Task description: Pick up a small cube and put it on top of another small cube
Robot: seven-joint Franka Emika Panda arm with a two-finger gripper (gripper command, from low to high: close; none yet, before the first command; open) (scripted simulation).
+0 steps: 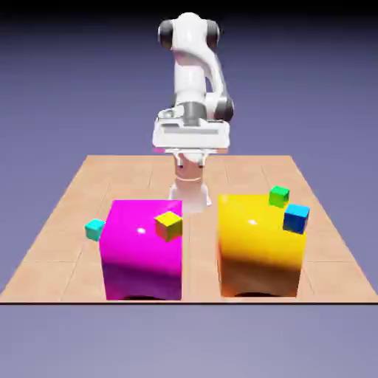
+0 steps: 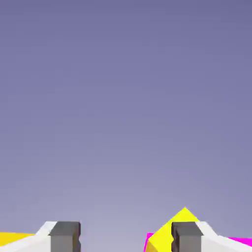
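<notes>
At the exterior view's left, the small teal cube [image 1: 94, 230], the one to be picked up, sits just beside the big magenta block [image 1: 142, 258], partly screened by it or touching it; I cannot tell which. A small yellow cube [image 1: 169, 227] shows against the magenta block's upper right, turned corner-on; whether the block carries it is unclear.

In the middle, the white robot arm [image 1: 190, 70] stands at the far edge, folded up with its fingers [image 1: 191, 164] well above the wood. They are parted, with only backdrop between them in the hand view, so they hold nothing. That raised, empty pose likely leaves room to swing over the tall blocks before reaching down for a cube.

Further right, the big yellow block [image 1: 258, 258] has a green cube [image 1: 279, 196] and a blue cube [image 1: 296, 219] near its upper right corner; what supports them is hard to judge. No stack of two small cubes is evident.

The tabletop [image 1: 55, 262] is pale, tiled wood, with a dark front edge. Around it is a plain blue-violet backdrop [image 1: 310, 88], darkening to black at the top.
</notes>
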